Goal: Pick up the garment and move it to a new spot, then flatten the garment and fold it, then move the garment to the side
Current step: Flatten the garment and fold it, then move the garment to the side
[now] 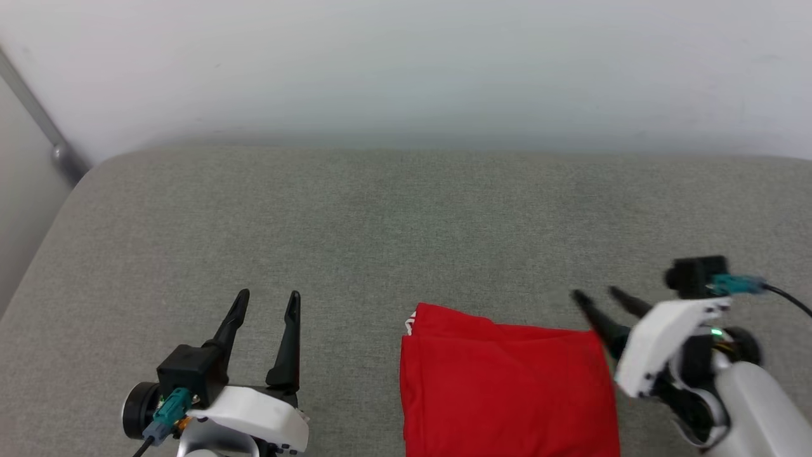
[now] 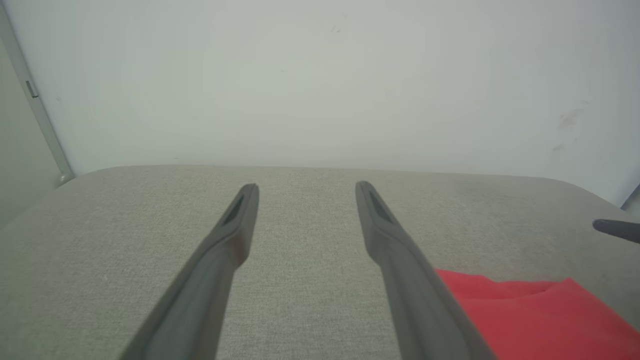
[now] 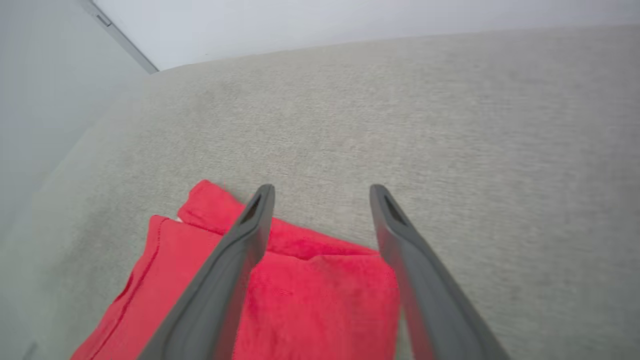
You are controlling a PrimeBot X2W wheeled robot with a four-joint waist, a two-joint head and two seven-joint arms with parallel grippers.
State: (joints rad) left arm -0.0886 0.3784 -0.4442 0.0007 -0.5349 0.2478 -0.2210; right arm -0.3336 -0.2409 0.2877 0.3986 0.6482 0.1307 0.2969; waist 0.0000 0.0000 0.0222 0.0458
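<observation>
red garment (image 1: pixel 507 387) lies folded on the cushion (image 1: pixel 380 216); left gripper (image 1: pixel 268 296) at its 9 o'clock, right gripper (image 1: pixel 596 293) at 3 o'clock, both spread, empty. right wrist view reveals 2 layers.

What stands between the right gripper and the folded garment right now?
Nothing visible does. The right gripper, jaws open, hangs at the far right corner of the garment, which lies folded on the grey cushion.

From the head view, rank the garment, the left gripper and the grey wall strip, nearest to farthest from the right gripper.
1. garment, beside the right gripper, on its left.
2. left gripper, lower left, beyond the garment.
3. grey wall strip, far upper left.
</observation>
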